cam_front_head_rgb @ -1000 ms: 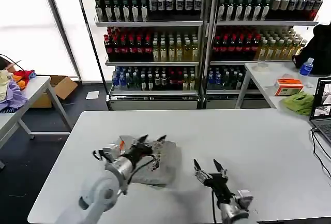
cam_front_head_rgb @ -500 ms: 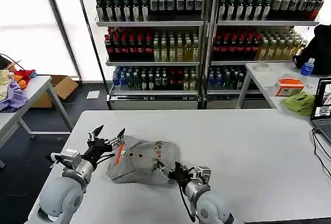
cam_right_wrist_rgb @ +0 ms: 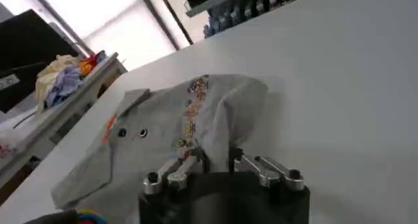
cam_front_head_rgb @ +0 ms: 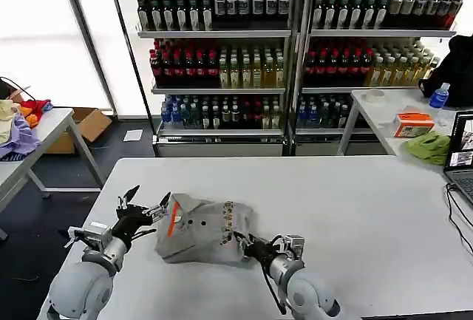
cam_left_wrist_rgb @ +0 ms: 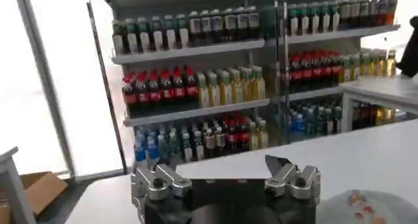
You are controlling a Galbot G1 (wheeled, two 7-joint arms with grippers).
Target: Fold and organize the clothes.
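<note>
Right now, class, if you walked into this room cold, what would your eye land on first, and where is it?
First, the rumpled light grey shirt with the orange-lined neck, lying on the white table left of its middle. The left gripper hovers open just beside the collar, and the right gripper is at the shirt's opposite edge, its fingers against the cloth. Behind, shelves of bottled drinks line the back wall.

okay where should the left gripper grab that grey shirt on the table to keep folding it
Probably the collar edge with the orange lining, on the grey shirt's left end. It stands up off the white table, so a finger could slip under. The left gripper is open just beside it; come in low from the robot's left. The right gripper is at the opposite edge, apparently pinching it.
</note>
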